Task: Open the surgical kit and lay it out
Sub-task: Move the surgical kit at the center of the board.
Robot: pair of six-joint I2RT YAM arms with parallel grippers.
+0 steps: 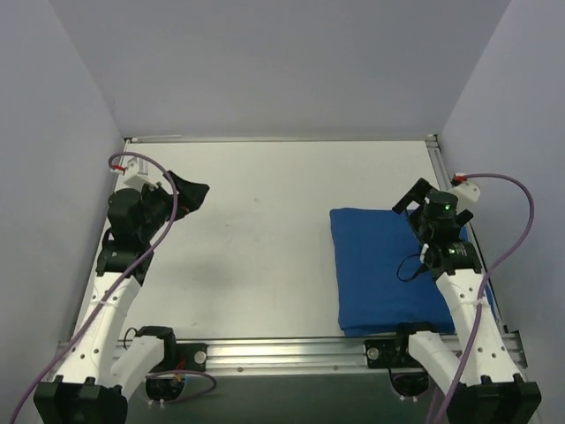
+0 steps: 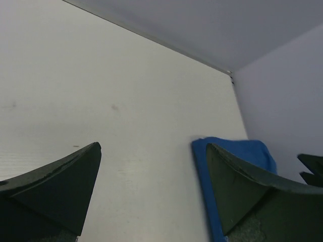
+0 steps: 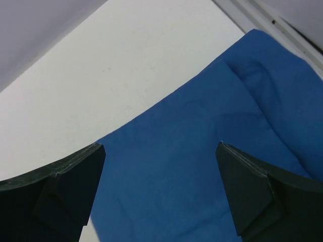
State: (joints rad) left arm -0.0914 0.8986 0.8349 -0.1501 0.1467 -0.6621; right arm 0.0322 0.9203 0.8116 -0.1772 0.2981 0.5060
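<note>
Left gripper [image 1: 189,191] sits at 9–10 o'clock on the table [image 1: 265,247], jaws spread wide, nothing between them and touching nothing. Its wrist view shows bare white surface between the fingers [image 2: 60,186], with the wrap off toward 3 o'clock and well apart from it. Right gripper [image 1: 413,196] is at 3 o'clock, over the far right corner of the wrap [image 1: 388,269], jaws also fully spread and holding nothing. In the right wrist view both fingers [image 3: 252,191] frame blue cloth, one on each side, with only cloth in the gap. The tips don't touch the fabric but hang well above it. The wrap lies flat at 4 o'clock on the table, a folded royal-blue rectangle with its near edge close to the metal rail [image 1: 291,353] at 6 o'clock and its right edge under the right arm. A soft fold or bulge runs along its far right part. It's closed, so its contents are hidden. A purple cable [image 1: 512,238] loops off the right wrist toward 3 o'clock, and the left arm carries another one.
</note>
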